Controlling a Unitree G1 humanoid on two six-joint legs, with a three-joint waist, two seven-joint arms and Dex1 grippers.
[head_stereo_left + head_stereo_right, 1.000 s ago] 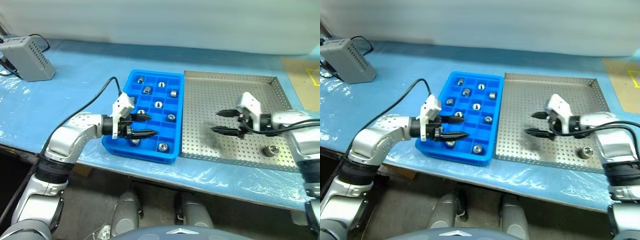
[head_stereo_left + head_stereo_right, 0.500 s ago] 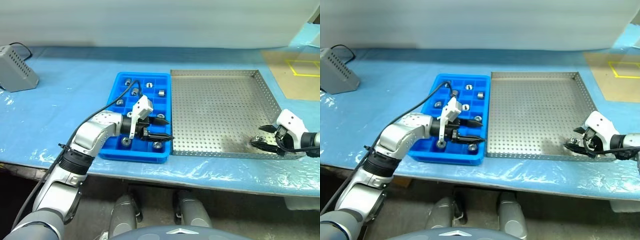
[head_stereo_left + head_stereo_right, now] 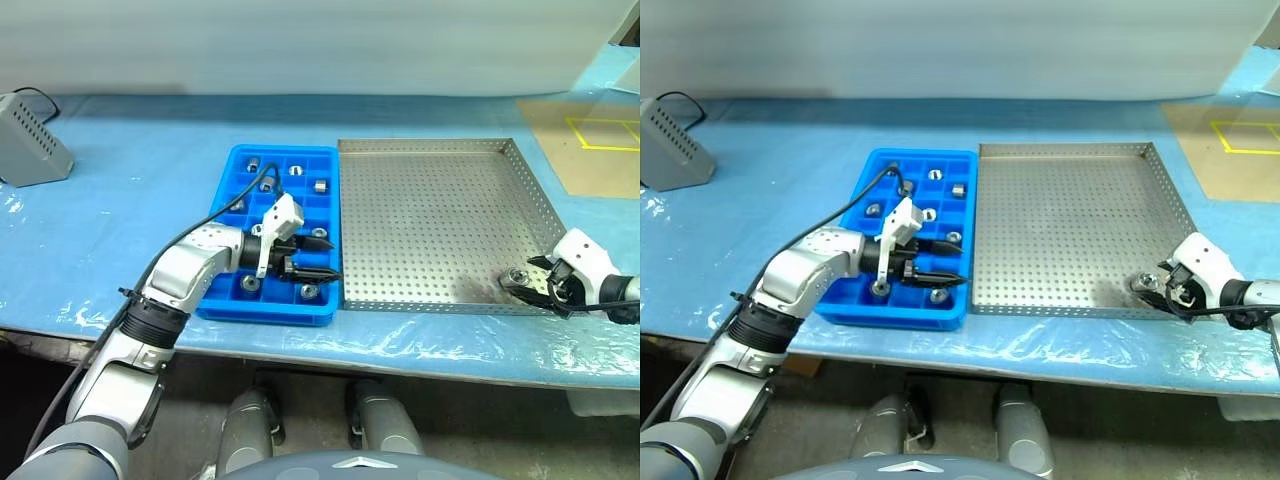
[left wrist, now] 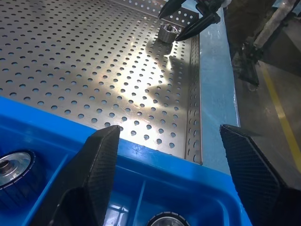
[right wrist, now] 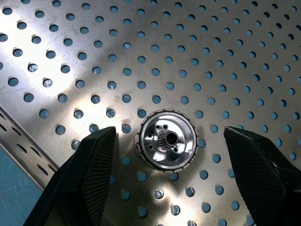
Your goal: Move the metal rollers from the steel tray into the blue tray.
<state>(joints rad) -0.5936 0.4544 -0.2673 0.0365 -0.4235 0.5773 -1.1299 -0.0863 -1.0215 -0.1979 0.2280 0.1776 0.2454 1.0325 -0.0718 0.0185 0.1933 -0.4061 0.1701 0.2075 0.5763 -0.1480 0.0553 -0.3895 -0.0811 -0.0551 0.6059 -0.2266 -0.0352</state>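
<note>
Roller (image 5: 166,140): 1 on steel tray (image 3: 430,215), near corner.
My right gripper (image 5: 164,141): open, straddling it.
My left gripper (image 3: 318,258): open over blue tray (image 3: 225,303).

No lettering, label, brand mark or number reads anywhere here, not on the blue tray (image 3: 232,178), not on the steel tray (image 3: 430,215), not on the grey box (image 3: 28,140) at the far left of the table.

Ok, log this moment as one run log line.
right gripper: open, straddling last silvery metal roller | perforated steel tray | left gripper: open over blue compartment tray
</note>
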